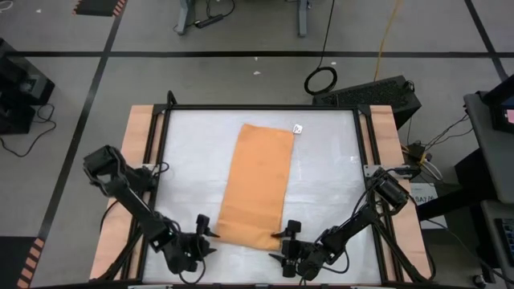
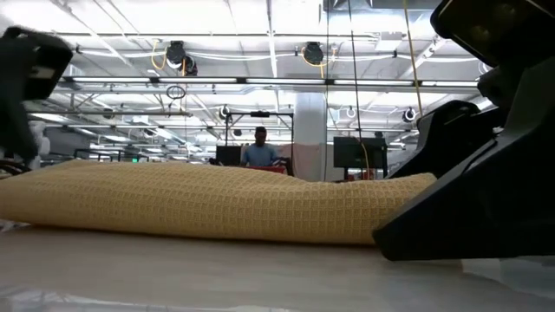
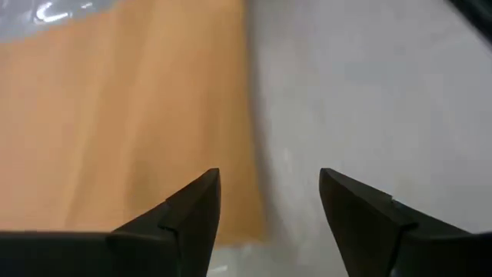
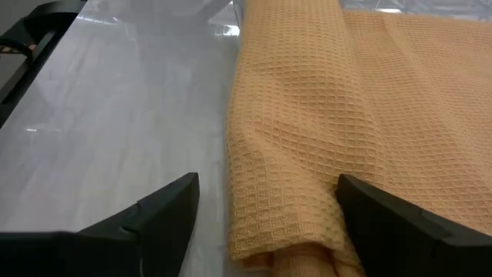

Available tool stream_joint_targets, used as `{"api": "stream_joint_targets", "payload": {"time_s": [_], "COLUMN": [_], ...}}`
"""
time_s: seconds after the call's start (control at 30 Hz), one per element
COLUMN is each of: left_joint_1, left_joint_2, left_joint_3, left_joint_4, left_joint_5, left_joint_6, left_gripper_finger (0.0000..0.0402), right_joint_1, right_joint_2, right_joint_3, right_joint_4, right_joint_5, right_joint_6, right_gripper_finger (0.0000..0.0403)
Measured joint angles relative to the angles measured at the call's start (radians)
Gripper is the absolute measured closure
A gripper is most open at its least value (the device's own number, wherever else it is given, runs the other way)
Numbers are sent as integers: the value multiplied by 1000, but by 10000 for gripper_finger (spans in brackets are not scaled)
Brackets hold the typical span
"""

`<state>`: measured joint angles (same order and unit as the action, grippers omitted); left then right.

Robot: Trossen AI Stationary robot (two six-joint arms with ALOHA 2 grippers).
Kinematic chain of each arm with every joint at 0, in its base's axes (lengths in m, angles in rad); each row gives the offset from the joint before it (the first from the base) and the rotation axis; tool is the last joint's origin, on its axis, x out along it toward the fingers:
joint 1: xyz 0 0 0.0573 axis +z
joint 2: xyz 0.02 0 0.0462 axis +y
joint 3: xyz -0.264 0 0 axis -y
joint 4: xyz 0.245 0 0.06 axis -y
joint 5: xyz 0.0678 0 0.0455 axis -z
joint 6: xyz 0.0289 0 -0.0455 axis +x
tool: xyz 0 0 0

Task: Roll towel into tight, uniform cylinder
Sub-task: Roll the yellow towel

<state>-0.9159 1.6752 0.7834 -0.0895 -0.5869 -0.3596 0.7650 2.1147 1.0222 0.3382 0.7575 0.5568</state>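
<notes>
Across the middle of the white table [image 1: 189,152] lies the towel [image 1: 257,185], a long orange-tan strip running from the far side toward the robot, slightly slanted, with its small white tag [image 1: 298,128] at the far right corner. Its near end is turned over into a low, soft first roll, which the low view shows as a rounded waffle-weave bulge lying flat on the surface; most of the cloth beyond it is still spread out. Both arms reach in from the left and right sides. At the roll's left end sits the left gripper [image 1: 206,231], its fingers apart with the towel's corner and bare table showing between them and nothing held. At the right end sits the right gripper [image 1: 287,238], spread wide, its fingers straddling the end of the rolled edge without pinching it. My reading is that the roll has only just been begun and the grippers are between grasps, so the step in hand is re-gripping the rolled edge to turn it over again. That next move would call for both grippers to close on the roll at matching points and push away together at an even pace, keeping the fold snug so neither end runs ahead and the cylinder does not cone or loosen.
</notes>
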Motion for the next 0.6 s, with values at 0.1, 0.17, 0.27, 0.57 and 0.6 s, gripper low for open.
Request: {"api": "stream_joint_targets", "payload": {"time_s": [0.1,0.17,0.27,0.57,0.6], "left_joint_1": [-6,-3,9,60,64], "left_joint_2": [39,54,60,59,59], "left_joint_3": [0,0,0,1,1], "left_joint_4": [-1,-4,-7,-76,-76], "left_joint_5": [-4,-37,-71,-5,-2], "left_joint_6": [-15,-20,-19,-27,-24], "left_gripper_finger": [173,173,173,173,173], "right_joint_1": [0,0,0,0,0], "right_joint_2": [0,0,0,0,0], "right_joint_3": [0,0,0,0,0], "right_joint_4": [0,0,0,0,1], "right_joint_5": [0,0,0,0,0], "right_joint_6": [0,0,-11,-28,-34], "right_gripper_finger": [104,104,105,106,106]}}
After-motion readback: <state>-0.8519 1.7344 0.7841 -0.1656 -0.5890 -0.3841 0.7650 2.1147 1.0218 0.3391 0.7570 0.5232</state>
